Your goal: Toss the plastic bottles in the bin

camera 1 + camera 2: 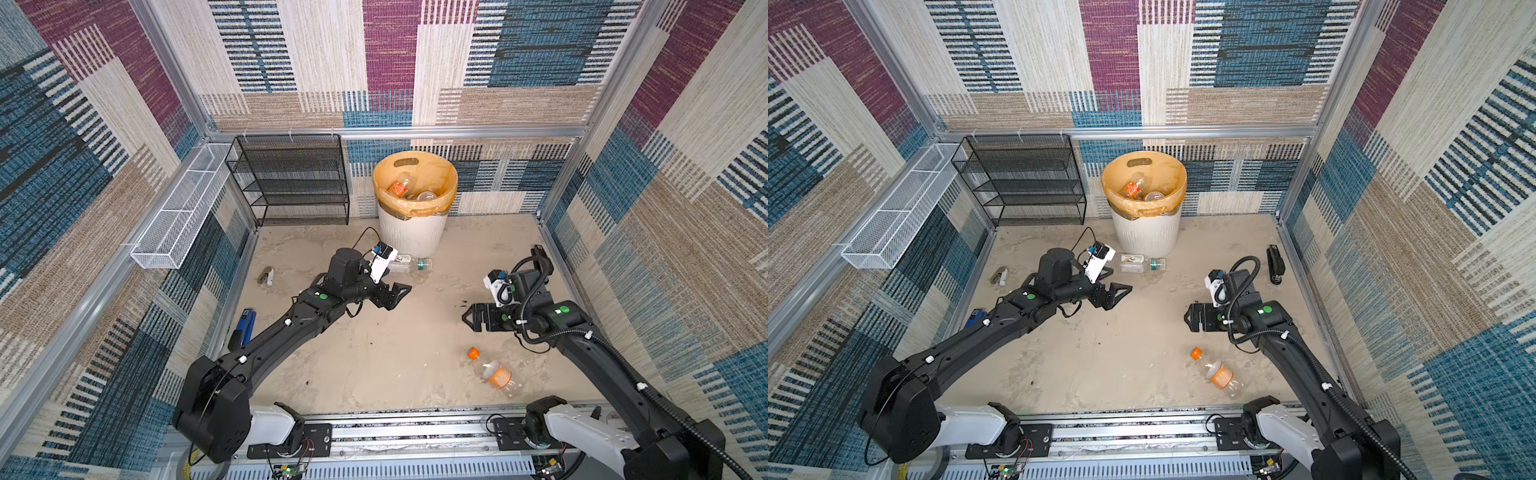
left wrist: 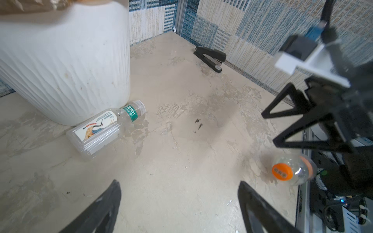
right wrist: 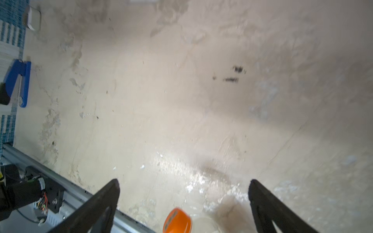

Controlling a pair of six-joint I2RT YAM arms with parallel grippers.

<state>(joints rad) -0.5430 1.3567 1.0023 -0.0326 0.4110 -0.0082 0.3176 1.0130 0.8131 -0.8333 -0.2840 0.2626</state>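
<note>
My left fingers (image 2: 111,193) stand wide apart with nothing between them. They hang over bare tabletop (image 2: 181,141) near the middle of the cell and point across toward the other arm. The right fingers (image 3: 110,193) are spread just as wide and hold nothing. In both top views they face the left pair across an open stretch of tabletop.

Two bottles lie loose on the tabletop. A clear bottle (image 2: 105,129) with a green band at the neck is on its side just beside the foot of the bin (image 1: 409,237), behind my left wrist as the top views show it. An orange-capped bottle (image 1: 492,372) with an orange label lies on its side near the front rail, on the right arm's side. The right wrist camera catches its cap low between the fingers, but in the top views the bottle sits apart from them, nearer the rail.

The bin stands against the back wall, lined with an orange-yellow bag (image 1: 415,166), and several bottles (image 1: 399,188) already lie inside — one of them has a red-orange label.

A black mesh rack (image 1: 291,183) stands just left of the bin. A black stapler (image 1: 1275,264) lies by the right wall and a blue stapler (image 1: 245,328) by the left wall.
</note>
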